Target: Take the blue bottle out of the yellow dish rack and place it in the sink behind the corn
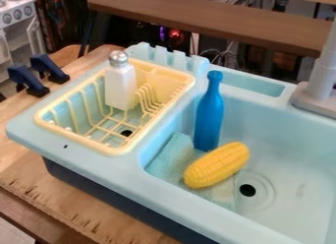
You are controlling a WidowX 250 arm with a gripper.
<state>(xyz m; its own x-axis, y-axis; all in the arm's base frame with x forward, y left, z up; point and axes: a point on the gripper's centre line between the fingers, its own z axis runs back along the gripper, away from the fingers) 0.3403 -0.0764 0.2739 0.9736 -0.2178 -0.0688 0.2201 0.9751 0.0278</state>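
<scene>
Wooden tabletop is supporting the pale blue toy sink, and a brown board is stretching behind it. In the basin, a yellow corn cob is lying at a slant, resting partly on a light teal cloth near the drain. Close behind the cob, a blue bottle is standing upright. Beside the basin, a yellow dish rack is holding an upright white shaker with a metal top. A gray faucet is rising from the sink's rim. My hand is nearly wide open and is very likely holding nothing.
</scene>
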